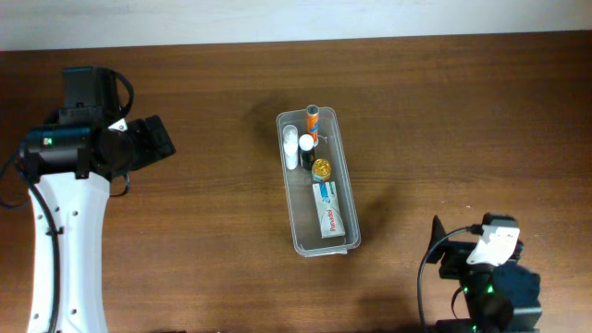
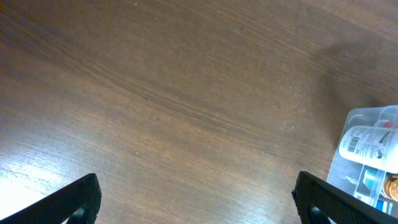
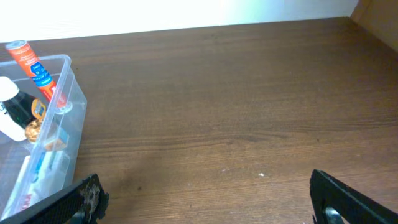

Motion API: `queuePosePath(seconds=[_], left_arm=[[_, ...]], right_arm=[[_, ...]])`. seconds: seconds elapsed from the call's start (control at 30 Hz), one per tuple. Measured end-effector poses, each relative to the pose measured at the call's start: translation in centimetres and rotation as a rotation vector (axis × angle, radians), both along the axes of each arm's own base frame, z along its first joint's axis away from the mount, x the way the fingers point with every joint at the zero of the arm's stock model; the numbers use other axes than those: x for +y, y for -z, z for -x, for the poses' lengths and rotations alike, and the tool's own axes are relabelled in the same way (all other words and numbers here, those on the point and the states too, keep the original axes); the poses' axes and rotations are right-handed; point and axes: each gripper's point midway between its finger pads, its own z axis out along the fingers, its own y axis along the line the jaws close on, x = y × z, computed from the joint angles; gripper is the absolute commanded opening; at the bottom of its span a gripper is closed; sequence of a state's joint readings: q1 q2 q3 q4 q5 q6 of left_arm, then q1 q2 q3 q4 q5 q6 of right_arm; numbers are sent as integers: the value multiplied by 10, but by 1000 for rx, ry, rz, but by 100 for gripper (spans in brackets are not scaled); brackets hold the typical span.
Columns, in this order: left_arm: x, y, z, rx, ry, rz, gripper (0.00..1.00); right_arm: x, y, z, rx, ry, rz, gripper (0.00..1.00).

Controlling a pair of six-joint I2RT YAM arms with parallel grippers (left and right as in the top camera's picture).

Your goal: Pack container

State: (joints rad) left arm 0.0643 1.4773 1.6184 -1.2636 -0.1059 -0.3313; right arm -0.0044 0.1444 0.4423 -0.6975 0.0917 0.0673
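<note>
The clear plastic container (image 1: 350,215) lies lengthwise mid-table. It holds a toothpaste tube (image 1: 326,207), a gold-capped item (image 1: 321,167), a dark bottle with a white cap (image 1: 306,148), a white bottle (image 1: 291,143) and an upright orange tube (image 1: 313,117). The container also shows in the left wrist view (image 2: 364,152) and in the right wrist view (image 3: 69,121). My left gripper (image 2: 199,202) is open and empty over bare wood, left of the container. My right gripper (image 3: 208,202) is open and empty, right of the container.
The wooden table (image 1: 444,120) runs to a pale wall at the back. The left arm (image 1: 65,213) stands at the left edge and the right arm (image 1: 486,277) at the front right.
</note>
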Motion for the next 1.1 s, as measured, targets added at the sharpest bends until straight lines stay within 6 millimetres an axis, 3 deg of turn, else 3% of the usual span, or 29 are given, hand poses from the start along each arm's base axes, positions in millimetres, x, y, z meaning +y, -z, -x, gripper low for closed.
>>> queuePosePath(seconds=[0.2,0.5,0.83,1.1], left_arm=[[0,0,0,0,0,0,99],[0,0,0,0,0,0,99],[0,0,0,0,0,0,99],[0,0,0,0,0,0,99]], right_arm=[[1,23,3,-12,-3,-1,99],[1,35,2,2,-3,-1,98],[1,77,-10,39,-6,-2,98],[1,74,-12,24,-6,-2,98]])
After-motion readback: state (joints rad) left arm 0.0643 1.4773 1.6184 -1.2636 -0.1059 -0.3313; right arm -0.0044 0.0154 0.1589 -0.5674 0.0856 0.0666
